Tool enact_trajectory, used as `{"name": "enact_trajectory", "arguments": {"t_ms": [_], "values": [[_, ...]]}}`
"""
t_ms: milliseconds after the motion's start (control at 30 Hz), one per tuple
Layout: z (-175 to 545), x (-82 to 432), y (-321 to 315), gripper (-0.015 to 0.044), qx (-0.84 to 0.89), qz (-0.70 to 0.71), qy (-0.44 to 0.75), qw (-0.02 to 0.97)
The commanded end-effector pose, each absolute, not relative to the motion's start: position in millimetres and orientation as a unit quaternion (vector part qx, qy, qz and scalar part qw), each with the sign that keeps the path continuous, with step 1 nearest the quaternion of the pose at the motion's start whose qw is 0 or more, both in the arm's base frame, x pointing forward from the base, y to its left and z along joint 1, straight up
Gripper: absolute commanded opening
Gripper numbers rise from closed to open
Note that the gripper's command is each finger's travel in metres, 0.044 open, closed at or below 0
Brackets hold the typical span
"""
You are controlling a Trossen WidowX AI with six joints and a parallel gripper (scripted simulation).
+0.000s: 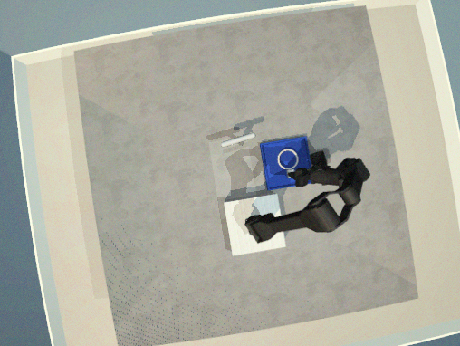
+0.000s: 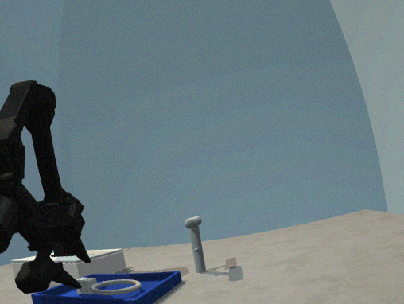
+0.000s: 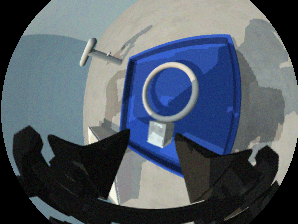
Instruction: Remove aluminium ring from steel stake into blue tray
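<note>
reaching low over blue tray [image 1: 270, 177] [image 2: 167, 285] [image 3: 233, 75], tool [image 1: 290, 174] [image 2: 84, 274] [image 3: 152, 135] open, angled down

The whole work area is taken in by the top view from high overhead and well back, facing down, with the square blue tray [image 1: 271, 178] [image 2: 167, 287] [image 3: 215, 130] near its middle and the scene turned slightly askew. In the exterior view, the scene is seen from low down and closer, across the surface; the black jointed arm [image 1: 290, 220] [image 2: 48, 159] is cut off at the left edge, and much of the frame is filled by the blue-grey background. The wrist view is taken from just behind the black gripper fingers, facing the tray closely within a round, dark-cornered field. The tray and the grey T-shaped steel stake [image 1: 238, 139] [image 2: 197, 248] [image 3: 105, 56] are shared by all three.
</note>
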State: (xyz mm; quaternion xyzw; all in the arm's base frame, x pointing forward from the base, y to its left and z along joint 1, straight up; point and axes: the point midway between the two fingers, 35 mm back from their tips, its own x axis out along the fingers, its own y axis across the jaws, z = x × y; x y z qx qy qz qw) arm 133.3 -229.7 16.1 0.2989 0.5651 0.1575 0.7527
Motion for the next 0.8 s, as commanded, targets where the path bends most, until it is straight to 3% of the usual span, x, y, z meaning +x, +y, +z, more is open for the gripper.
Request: {"name": "enact_trajectory", "arguments": {"t_ms": [0, 100, 300, 767], "values": [[16.5, 133.5, -229.6, 0.0368, 0.299, 0.158, 0.565, 0.753], [27.0, 133.7, -230.8, 0.0440, 0.299, 0.153, 0.564, 0.754], [114.5, 131.8, -226.0, 0.0440, 0.300, 0.118, 0.560, 0.763], [114.7, 132.5, -228.6, 0.0440, 0.288, 0.116, 0.559, 0.769]]}}
